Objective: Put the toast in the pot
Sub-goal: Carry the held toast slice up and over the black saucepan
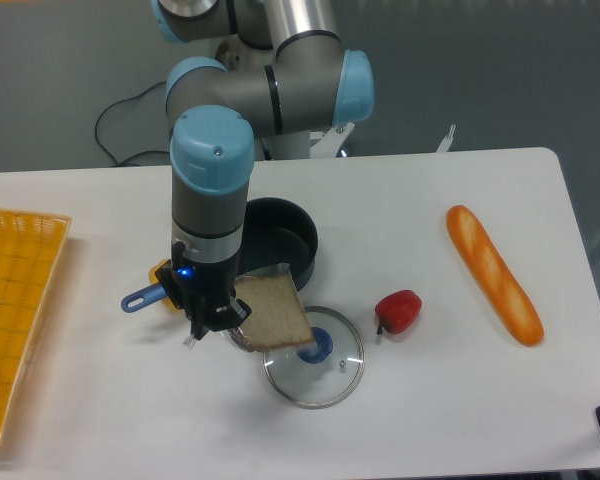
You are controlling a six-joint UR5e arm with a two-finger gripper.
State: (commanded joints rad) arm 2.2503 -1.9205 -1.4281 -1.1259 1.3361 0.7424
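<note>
Toast, a flat square beige-brown slice (276,312), is gripped at its left edge by the gripper (218,322), fingers clamped on it, and held tilted above the round glass lid (315,372), just beside the small black pot (280,240) on the white tabletop (460,420).

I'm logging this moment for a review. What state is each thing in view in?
toast: held by the hand, lifted, tilted, over the lid.
hand: shut on the toast's edge.
pot: upright, uncovered, inside partly hidden by the arm.
glass lid: off the pot, flat on the table, knob up.
red pepper: resting on the table.
baguette: lying flat.
yellow tray: at the table's edge.
</note>
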